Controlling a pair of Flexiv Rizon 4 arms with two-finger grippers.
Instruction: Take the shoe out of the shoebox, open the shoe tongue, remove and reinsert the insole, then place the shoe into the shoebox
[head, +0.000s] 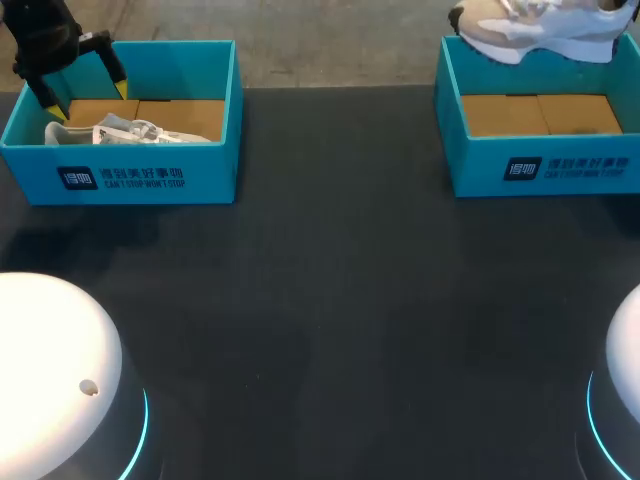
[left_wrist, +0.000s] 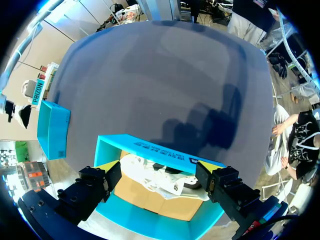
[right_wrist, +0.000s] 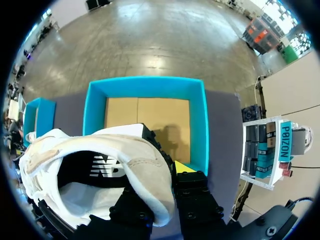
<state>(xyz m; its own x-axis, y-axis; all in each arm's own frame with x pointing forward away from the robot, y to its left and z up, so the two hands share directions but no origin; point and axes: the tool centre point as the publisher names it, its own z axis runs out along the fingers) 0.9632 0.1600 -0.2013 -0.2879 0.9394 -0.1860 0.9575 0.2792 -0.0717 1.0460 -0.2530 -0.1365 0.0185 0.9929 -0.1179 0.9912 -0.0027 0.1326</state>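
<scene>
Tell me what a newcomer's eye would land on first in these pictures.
First, the pale sneaker held in the air above the right teal shoebox, with the right gripper shut on its collar. Next, the open left gripper hangs over the left teal shoebox, where a second white shoe lies inside.

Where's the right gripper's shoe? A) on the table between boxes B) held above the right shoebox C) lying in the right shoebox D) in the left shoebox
B: the right gripper holds the shoe above the right shoebox, whose floor is bare.
</scene>
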